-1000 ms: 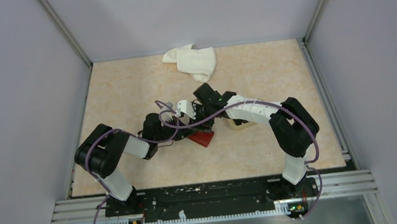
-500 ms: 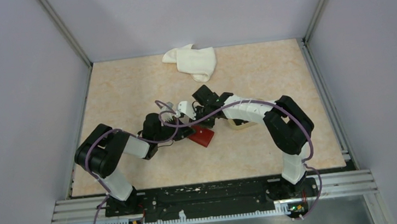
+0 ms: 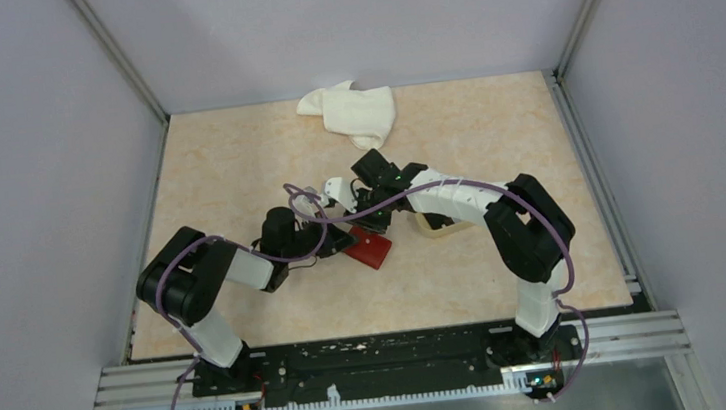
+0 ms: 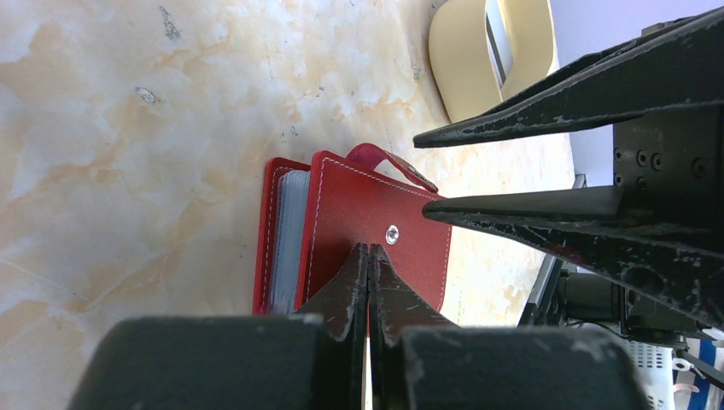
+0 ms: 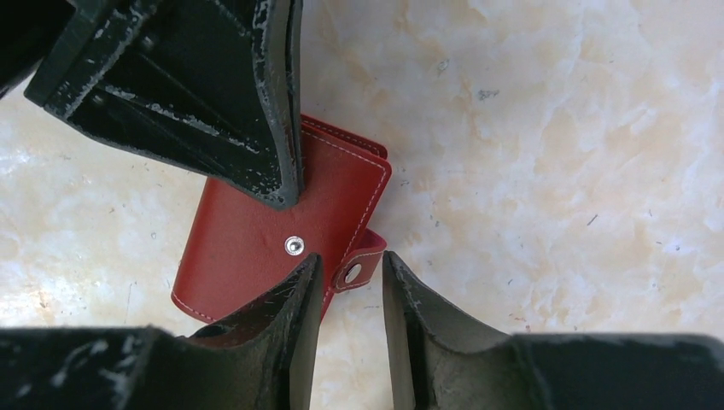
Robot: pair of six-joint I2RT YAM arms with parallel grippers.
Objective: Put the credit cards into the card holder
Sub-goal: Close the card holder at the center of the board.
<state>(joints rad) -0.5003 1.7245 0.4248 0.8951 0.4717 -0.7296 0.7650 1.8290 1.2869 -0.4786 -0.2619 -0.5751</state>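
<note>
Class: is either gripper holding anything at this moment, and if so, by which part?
Nothing is gripped. The right gripper is open astride the snap tab of the card holder. The left gripper is shut, with its tips at the cover.

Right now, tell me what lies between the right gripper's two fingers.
The snap tab of the card holder lies in the gap of the right gripper, with one finger on each side of it and the jaws apart. The right wrist view shows this.

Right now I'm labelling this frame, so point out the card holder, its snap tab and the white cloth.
card holder (image 5: 248, 243): right wrist view, red front cover.
snap tab (image 5: 365, 258): right wrist view, rounded end.
white cloth (image 3: 355, 115): top external view, its middle.
</note>
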